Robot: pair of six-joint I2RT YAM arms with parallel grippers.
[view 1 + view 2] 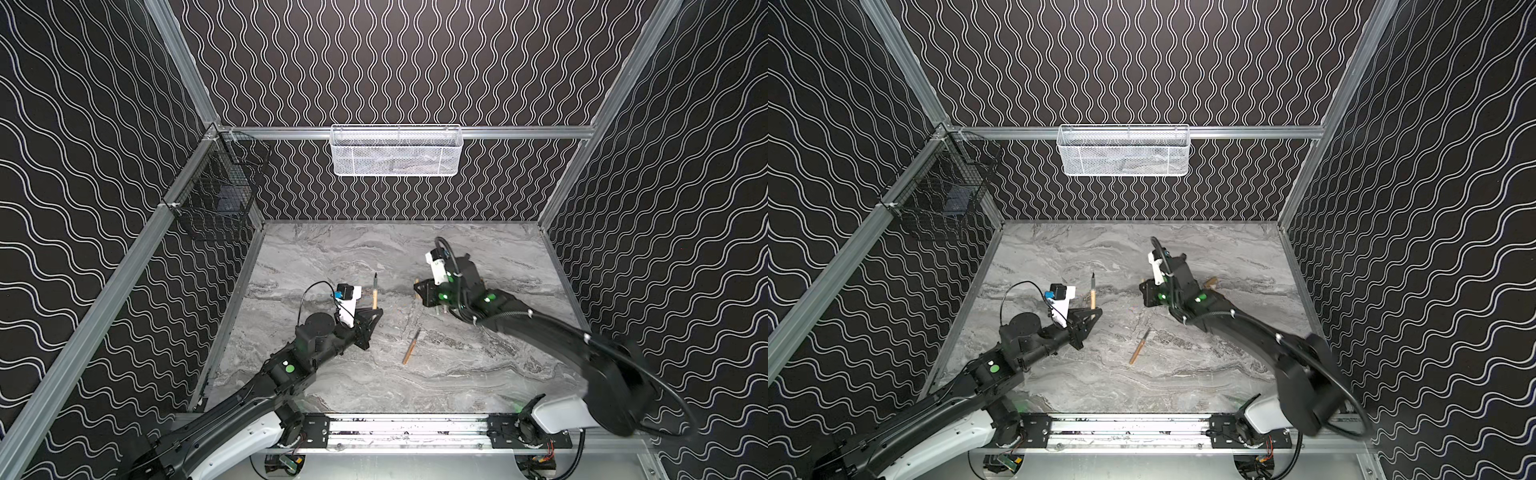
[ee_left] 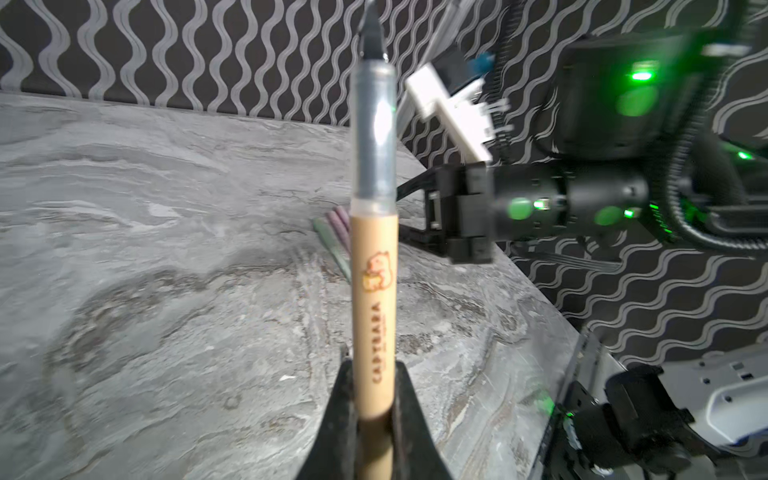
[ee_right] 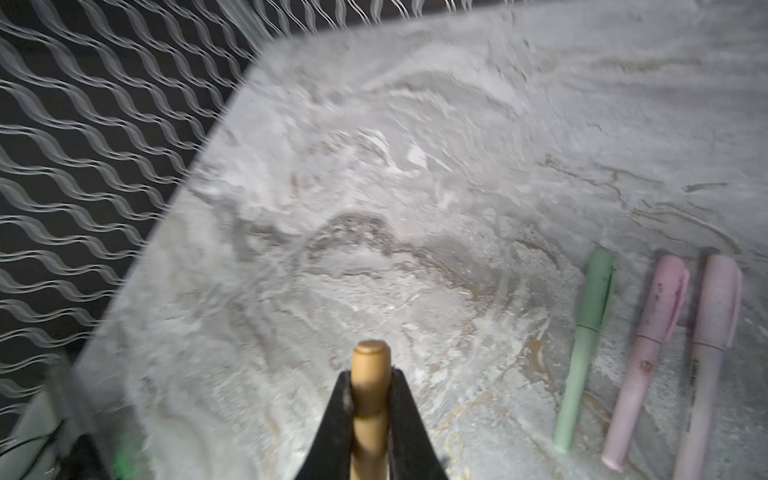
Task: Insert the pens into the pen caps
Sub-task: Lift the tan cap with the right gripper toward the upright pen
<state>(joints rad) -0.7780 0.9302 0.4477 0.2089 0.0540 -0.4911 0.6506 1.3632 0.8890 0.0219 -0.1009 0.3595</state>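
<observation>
Tan pen (image 2: 374,291) tip up, uncapped; tan cap (image 3: 370,386) held; spare tan pen (image 1: 411,347) lying flat.

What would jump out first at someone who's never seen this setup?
The left gripper is shut on an uncapped tan-orange pen, dark tip pointing away from it, above the middle of the marble table. Across from it the right gripper is shut on a matching tan-orange cap. A second tan pen lies loose nearer the front, and a green pen and two pink pens lie capped side by side near the right gripper.
</observation>
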